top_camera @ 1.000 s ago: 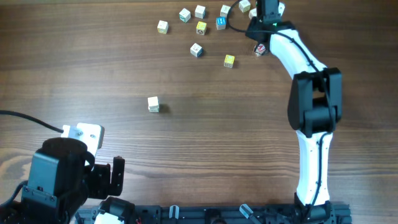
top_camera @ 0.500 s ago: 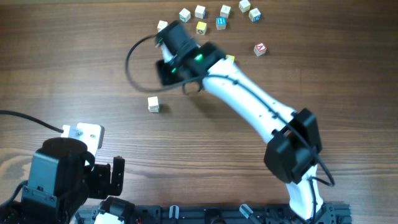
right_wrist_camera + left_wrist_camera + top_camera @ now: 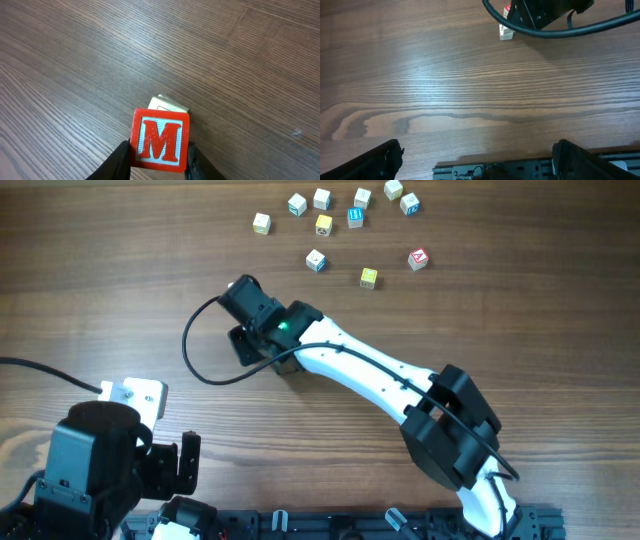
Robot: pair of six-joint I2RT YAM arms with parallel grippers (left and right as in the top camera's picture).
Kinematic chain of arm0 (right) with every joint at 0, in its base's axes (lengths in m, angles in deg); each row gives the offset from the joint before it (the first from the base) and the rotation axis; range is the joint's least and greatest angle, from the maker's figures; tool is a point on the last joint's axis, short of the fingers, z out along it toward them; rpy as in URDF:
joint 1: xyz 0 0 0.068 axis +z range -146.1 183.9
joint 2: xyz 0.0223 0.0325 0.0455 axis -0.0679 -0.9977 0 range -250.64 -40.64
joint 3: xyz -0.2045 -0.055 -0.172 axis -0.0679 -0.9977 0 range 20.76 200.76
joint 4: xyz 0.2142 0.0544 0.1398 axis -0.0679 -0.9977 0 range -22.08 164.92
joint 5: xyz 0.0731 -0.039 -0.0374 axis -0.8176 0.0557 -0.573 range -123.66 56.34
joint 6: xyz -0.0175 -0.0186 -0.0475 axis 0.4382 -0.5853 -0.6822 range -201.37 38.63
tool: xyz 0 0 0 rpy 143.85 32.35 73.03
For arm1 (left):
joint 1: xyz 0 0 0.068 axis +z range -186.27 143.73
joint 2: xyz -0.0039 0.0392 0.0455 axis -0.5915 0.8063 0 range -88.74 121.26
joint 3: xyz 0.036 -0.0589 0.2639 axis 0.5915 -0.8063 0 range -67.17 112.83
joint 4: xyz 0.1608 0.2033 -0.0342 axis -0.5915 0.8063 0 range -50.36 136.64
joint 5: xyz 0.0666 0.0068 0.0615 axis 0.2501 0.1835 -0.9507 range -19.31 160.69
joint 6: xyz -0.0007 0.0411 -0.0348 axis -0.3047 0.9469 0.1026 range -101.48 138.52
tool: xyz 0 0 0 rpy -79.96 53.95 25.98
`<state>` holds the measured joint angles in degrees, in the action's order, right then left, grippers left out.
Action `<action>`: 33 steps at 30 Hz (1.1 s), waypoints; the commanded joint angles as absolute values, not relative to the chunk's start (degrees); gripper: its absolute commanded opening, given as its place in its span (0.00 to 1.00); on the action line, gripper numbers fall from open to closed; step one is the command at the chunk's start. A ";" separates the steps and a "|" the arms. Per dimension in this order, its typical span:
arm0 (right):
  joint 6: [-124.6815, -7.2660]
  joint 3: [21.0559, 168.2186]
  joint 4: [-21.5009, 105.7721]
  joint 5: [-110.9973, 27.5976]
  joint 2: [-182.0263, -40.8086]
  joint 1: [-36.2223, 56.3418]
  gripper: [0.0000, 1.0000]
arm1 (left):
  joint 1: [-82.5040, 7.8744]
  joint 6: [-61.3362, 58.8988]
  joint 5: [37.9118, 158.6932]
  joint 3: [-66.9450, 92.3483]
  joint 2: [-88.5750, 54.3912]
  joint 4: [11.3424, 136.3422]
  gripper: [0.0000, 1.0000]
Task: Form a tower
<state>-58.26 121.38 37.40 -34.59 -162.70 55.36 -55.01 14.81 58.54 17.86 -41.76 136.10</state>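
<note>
Right wrist: our right gripper (image 3: 157, 161) clamps the red "M" wooden cube (image 3: 160, 140) over the pale wooden cube (image 3: 169, 104) (stacking step); next, lower squarely.

bright even light from above, soft shadow hugging the arm (image 3: 370, 375) on the table (image 3: 120, 280), faint sheen on the wood in left wrist view, M cube (image 3: 160, 140) crisp, fingers (image 3: 117, 162) beside it kinda blurry
</note>
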 commanded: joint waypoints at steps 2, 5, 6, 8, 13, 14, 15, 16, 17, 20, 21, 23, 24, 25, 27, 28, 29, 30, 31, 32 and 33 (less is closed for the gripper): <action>-57.38 121.12 37.99 -31.94 -164.10 55.71 0.36 | -55.10 15.12 58.24 17.93 -41.89 136.12 1.00; -57.41 121.12 38.19 -31.96 -164.10 55.71 0.42 | -55.10 15.12 58.24 17.93 -41.89 136.12 1.00; -57.38 121.12 38.37 -31.96 -164.10 55.71 0.42 | -55.10 15.12 58.24 17.93 -41.89 136.12 1.00; -57.38 121.12 38.89 -31.96 -164.15 55.71 0.42 | -55.10 15.12 58.24 17.93 -41.89 136.12 1.00; -57.34 121.14 39.22 -31.96 -164.17 55.69 0.47 | -55.10 15.10 58.24 17.93 -41.89 136.12 1.00; -57.12 121.16 38.85 -31.96 -164.17 55.69 0.57 | -55.10 15.12 58.24 17.93 -41.89 136.12 1.00; -57.12 121.23 38.43 -31.96 -164.17 55.69 0.65 | -55.10 15.12 58.24 17.93 -41.89 136.12 1.00; -57.14 121.49 37.64 -31.96 -163.89 55.64 0.72 | -55.10 15.12 58.24 17.93 -41.89 136.12 1.00; -57.12 121.95 35.46 -31.98 -162.88 55.40 0.78 | -55.10 15.12 58.24 17.93 -41.89 136.12 1.00; -57.43 122.01 29.08 -31.96 -158.44 54.31 0.82 | -55.10 15.12 58.24 17.93 -41.89 136.12 1.00; -57.56 121.99 27.50 -31.88 -157.79 53.89 0.82 | -55.10 15.12 58.24 17.93 -41.89 136.12 1.00; -60.29 121.58 25.84 -31.96 -157.72 52.93 0.82 | -55.10 15.12 58.24 17.93 -41.89 136.12 1.00; -60.79 119.87 26.30 -31.79 -157.92 52.69 0.82 | -55.10 15.12 58.24 17.93 -41.89 136.12 1.00; -60.77 117.77 27.31 -31.81 -157.92 52.67 0.82 | -55.10 15.12 58.24 17.93 -41.89 136.12 1.00; -60.33 113.38 30.63 -32.27 -157.92 52.67 0.86 | -55.10 15.12 58.24 17.93 -41.89 136.12 1.00; -60.38 110.82 33.93 -32.44 -157.92 52.69 0.88 | -55.10 15.12 58.24 17.93 -41.89 136.12 1.00; -60.38 107.78 38.06 -32.44 -157.94 52.80 0.89 | -55.10 15.12 58.24 17.93 -41.89 136.12 1.00; -60.36 104.90 42.23 -33.03 -158.09 52.84 0.90 | -55.10 15.12 58.24 17.93 -41.89 136.12 1.00; -60.38 102.91 45.56 -34.39 -158.25 52.84 0.90 | -55.10 15.12 58.24 17.93 -41.89 136.12 1.00; -60.42 102.12 47.20 -35.04 -158.25 52.84 0.91 | -55.10 15.12 58.24 17.93 -41.89 136.12 1.00; -60.44 102.06 47.76 -35.00 -158.25 52.84 0.91 | -55.10 15.12 58.24 17.93 -41.89 136.12 1.00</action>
